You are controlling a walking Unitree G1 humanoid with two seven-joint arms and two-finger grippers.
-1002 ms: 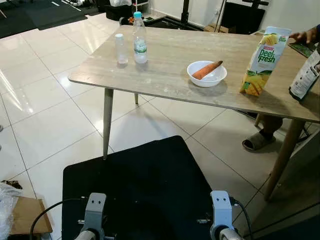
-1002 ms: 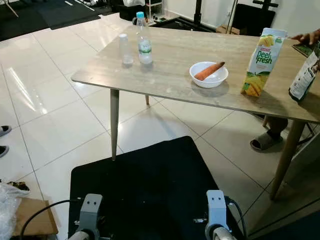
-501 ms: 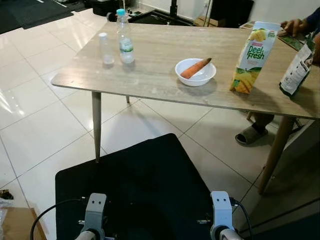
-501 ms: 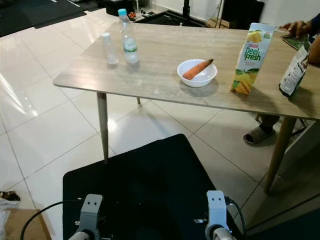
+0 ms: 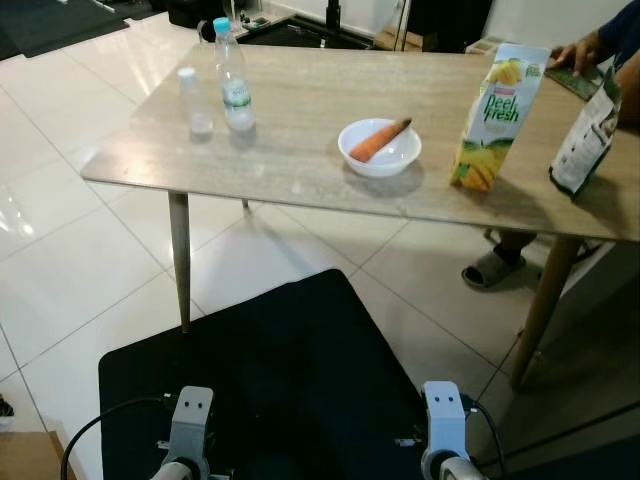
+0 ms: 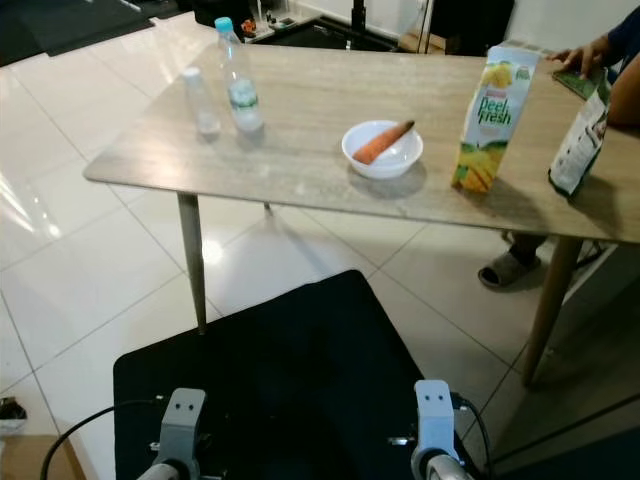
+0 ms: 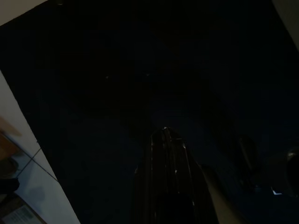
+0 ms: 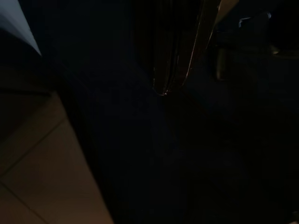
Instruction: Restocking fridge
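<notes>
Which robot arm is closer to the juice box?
Right. The right arm hangs low, more nearly below the juice box on the table; the left arm hangs farther to the left.

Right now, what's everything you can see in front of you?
table: one, light wood, ahead on the tiled floor
water bottle: one, clear with blue cap, far left of the table
small bottle: one, clear with white cap, just left of the water bottle
bowl: one, white, mid-table
carrot: one, orange, lying in the bowl
juice carton: one, white, green and yellow, upright right of the bowl
pouch: one, black and white, at the table's right edge
mat: one, black, on the floor before the table
person: one, hand on the table's far right, sandalled foot beneath
left gripper: one, black, hanging over the mat
right gripper: one, black, hanging idle in shade
</notes>
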